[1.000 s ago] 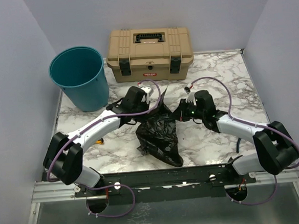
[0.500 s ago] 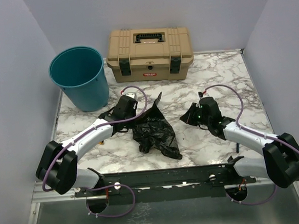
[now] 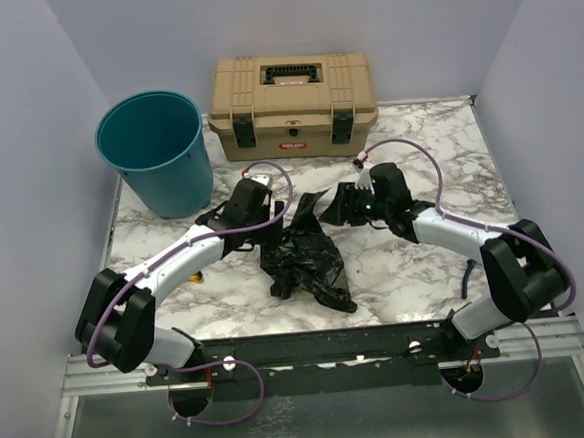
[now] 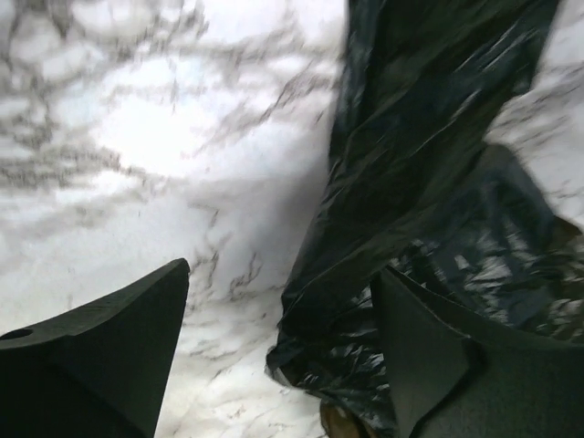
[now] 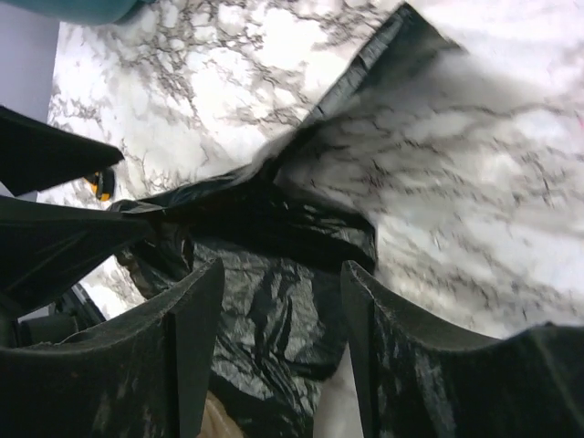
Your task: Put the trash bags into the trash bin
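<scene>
Trash bags [image 3: 300, 257] down on the marble tabletop [image 3: 438, 159]: one crumpled, glossy black heap, mid-tabletop, between the two arms. Not in the trash bin [image 3: 174, 182] at this point. Stands upright at the back left, that one, teal, mouth up, well apart from the heap. Tan toolbox [image 3: 292, 104] just beside it along the back wall, lid shut, black latches facing front.

Left hand [image 3: 272, 220] in low at the heap's upper left edge. Spread wide in the wrist view: one finger [image 4: 119, 347] over bare marble, the other [image 4: 456, 365] right up against the wrinkled film, a long fold of black plastic running up through the gap. Grips nothing. Open around the edge, not closed on it.

Right hand [image 3: 341, 207] in from the other side, at the raised pointed flap on the heap's top right. Fingers [image 5: 182, 347] parted to a middling gap, angled down over the film, shiny folds showing between and below them. Contact with the plastic: cannot tell. Not clamped either.

Both hands facing each other across the top of the heap, near but apart.
</scene>
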You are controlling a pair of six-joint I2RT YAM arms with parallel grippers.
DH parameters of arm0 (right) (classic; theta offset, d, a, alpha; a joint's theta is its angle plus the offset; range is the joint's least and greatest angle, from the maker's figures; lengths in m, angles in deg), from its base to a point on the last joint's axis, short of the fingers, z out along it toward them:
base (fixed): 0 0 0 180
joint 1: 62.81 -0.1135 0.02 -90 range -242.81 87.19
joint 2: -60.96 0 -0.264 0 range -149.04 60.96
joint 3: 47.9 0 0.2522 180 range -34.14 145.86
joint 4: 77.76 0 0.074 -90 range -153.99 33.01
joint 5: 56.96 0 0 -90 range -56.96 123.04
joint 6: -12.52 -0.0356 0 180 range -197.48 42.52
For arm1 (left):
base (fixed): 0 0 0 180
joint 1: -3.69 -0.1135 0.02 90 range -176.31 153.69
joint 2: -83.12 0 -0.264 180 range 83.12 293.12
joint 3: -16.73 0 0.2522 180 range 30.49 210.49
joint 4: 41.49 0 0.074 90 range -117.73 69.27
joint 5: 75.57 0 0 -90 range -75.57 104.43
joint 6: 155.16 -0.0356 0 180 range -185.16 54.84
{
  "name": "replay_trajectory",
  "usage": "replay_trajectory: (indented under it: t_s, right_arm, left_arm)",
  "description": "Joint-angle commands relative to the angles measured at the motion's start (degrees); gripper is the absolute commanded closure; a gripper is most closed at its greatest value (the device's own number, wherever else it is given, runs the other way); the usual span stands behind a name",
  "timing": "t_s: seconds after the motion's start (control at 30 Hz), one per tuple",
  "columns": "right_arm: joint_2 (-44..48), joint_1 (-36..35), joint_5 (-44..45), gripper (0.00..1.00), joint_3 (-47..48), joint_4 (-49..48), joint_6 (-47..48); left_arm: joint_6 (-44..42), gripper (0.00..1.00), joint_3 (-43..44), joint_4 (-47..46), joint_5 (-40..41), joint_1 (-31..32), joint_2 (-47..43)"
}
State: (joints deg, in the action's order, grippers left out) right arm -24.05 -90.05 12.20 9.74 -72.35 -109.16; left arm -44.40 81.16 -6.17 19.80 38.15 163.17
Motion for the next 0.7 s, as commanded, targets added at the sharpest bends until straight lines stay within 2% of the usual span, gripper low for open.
replay_trajectory:
  t_s: [0.0,0.2,0.3,0.5,0.6,0.67]
  right_arm:
    - [-5.8,0.4,-8.2,0.41,4.6,-1.3,7.9]
    - [-14.1,0.4,-10.2,0.40,10.4,-1.4,11.1]
    - [-17.2,0.4,-10.6,0.40,12.0,-3.1,11.0]
    - [-20.4,0.4,-12.9,0.42,14.4,-5.7,11.5]
    - [-21.4,0.4,-14.5,0.43,15.2,-5.9,12.1]
    - [-22.2,0.4,-15.3,0.44,15.6,-6.0,12.6]
  left_arm:
    - [-5.4,0.17,6.5,-0.9,-4.7,-0.6,1.7]
    - [-14.9,0.17,14.0,-0.3,-15.4,-0.8,10.9]
    - [-17.5,0.21,17.2,0.7,-19.6,-0.8,14.7]
    - [-23.0,0.28,21.1,4.2,-20.2,-0.9,18.8]
    - [-24.6,0.38,22.8,5.6,-19.8,-0.9,21.0]
    - [-24.8,0.48,23.6,5.8,-19.2,-0.9,22.5]
